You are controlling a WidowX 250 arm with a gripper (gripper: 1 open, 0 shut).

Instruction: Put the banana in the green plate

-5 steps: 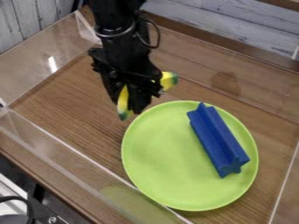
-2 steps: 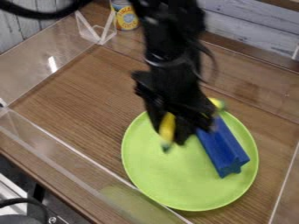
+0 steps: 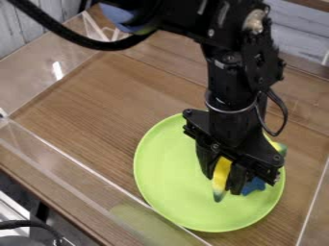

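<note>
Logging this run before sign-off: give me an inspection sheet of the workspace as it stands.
Surface: wooden table, bare wood at left.
Job's things: banana held crosswise in the gripper above the green plate, not released.
Clutter: blue block on the plate, mostly hidden by the arm.
Grippers: gripper shut on the banana, pointing down.
Cables: black cable along the arm.
Surroundings: clear plastic walls around the table.

Yellow banana, lime-green plate, blue block.
</note>
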